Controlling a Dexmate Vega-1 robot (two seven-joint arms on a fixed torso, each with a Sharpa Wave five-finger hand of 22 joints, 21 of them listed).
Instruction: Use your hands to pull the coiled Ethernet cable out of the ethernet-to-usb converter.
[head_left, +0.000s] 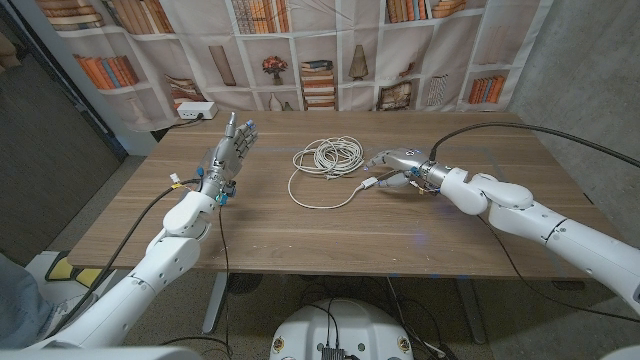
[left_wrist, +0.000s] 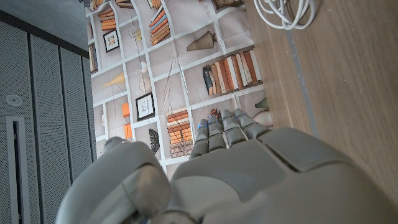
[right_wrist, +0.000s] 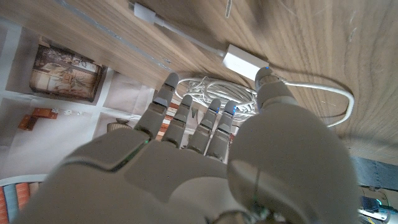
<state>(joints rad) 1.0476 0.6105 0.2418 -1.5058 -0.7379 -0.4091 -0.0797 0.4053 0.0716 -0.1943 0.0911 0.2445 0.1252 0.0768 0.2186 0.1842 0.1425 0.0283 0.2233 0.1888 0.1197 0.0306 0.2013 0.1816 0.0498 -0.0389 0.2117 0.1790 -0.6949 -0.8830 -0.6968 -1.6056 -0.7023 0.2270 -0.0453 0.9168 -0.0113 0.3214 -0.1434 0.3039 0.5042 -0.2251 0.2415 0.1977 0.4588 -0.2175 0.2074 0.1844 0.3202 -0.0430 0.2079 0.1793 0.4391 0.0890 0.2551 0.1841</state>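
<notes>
In the head view, the coiled Ethernet cable (head_left: 330, 154) is seen lying on the desk (head_left: 300, 235), just ahead of the right hand (head_left: 398, 166) and well apart from the left hand (head_left: 232, 148). A single strand runs out of the coil in a wide loop and comes round to the small white ethernet-to-usb converter (head_left: 369, 183), which lies just beside the right hand's fingertips. The right hand's fingers are spread and nothing is held. The left hand is held upright over the desk, fingers extended and apart, also holding nothing.

In the left wrist view, the left hand (left_wrist: 230, 174) is shown with its fingers stretched out together over the desk edge, and part of the coiled cable (left_wrist: 283, 12) is seen beyond them, not touched.

In the right wrist view, the right hand (right_wrist: 205, 155) is shown open, the fingers fanned toward the converter (right_wrist: 244, 61), with the plug end of the cable (right_wrist: 266, 73) close by the thumb.

The step is judged best done if the converter is pinned or pinched by one hand and the cable's plug gripped by the other, close to the joint. The pull should be made straight along the plug's axis, since a sideways tug would likely drag both across the desk.
</notes>
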